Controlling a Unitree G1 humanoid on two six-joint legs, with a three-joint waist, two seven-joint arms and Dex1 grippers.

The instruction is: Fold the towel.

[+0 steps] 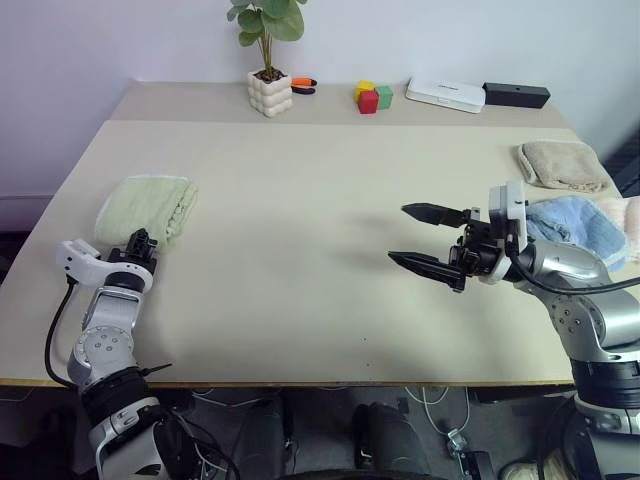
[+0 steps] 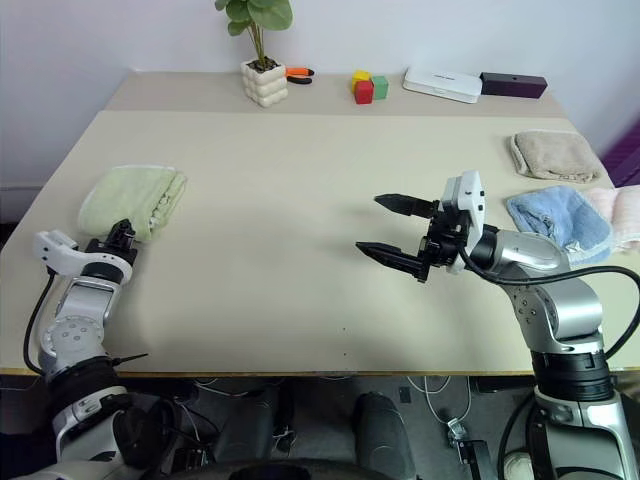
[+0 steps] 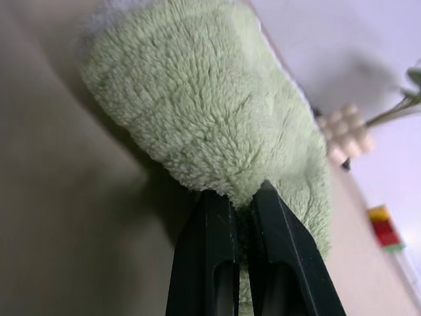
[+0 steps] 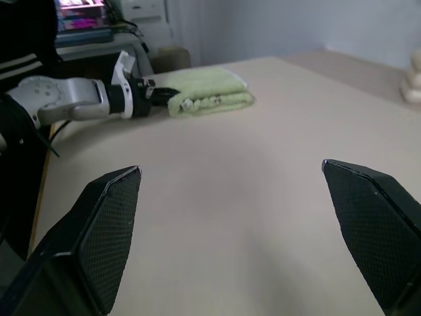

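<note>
Towel [image 1: 146, 206] lies folded near the tabletop's left edge, long axis front to back. Left gripper [image 1: 141, 243] at its near end, fingers nearly together, pinching terry. Right gripper [image 1: 430, 240] spread wide, well apart.

Beige table [image 1: 300, 250]: folded green towel [image 1: 148, 205], beige towel [image 1: 560, 163], blue towel [image 1: 575, 222], plant pot [image 1: 270, 92].

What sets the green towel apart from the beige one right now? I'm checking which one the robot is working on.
The green towel lies folded at the table's left side; the beige towel lies folded far right, near the back. The left gripper has its fingertips at the green towel's edge, with terry between them; no gripper is near the beige towel. The open right gripper hovers apart from both. Both are folded terry cloths resting on the table.
</note>
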